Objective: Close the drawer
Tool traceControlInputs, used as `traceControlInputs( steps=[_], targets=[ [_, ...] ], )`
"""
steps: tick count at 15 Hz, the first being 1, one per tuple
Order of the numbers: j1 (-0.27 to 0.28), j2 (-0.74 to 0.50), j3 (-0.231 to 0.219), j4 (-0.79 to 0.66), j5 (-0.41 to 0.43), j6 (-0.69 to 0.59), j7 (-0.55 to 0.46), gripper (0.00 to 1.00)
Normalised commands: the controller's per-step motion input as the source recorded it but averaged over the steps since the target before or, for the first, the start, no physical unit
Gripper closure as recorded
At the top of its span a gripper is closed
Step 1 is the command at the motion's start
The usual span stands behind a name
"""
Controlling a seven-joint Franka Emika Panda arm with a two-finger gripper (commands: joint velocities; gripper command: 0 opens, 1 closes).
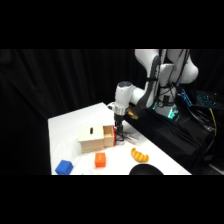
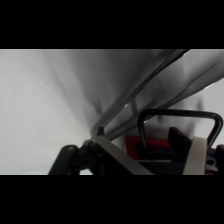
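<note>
At the near edge of the white counter (image 1: 65, 127), a blue block (image 1: 64, 167) is seen at the left, an orange block (image 1: 100, 160) in the middle and a yellow curved object (image 1: 139, 155) at the right. Behind them a pale wooden box (image 1: 90, 139) is placed, and the drawer (image 1: 108, 136) is pulled out from its right side. The end effector (image 1: 119, 133) is lowered at the reddish front of the drawer. Its fingers are apart. In the wrist view, metal tongs (image 2: 145, 95) are seen lying on the counter.
</note>
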Motion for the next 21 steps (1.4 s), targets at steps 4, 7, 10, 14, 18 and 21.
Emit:
traceControlInputs(
  steps=[4,7,10,14,18,21],
  targets=[
    [0.132,0.18,-0.029,0.26,0.325,-0.01,-0.31,0.00],
    [0.054,0.10,-0.014,0.42,0.196,-0.27,-0.27,0.00],
    [0.014,0.13,-0.025,0.48,0.077,-0.28,-0.18,0.00],
    [-0.100,0.20,0.055,0.49,0.060,-0.22,-0.17,0.00],
    [-0.146,0.19,0.095,0.46,0.067,-0.21,-0.18,0.00],
    [-0.137,0.04,0.090,0.37,0.040,-0.30,-0.19,0.00]
  ],
)
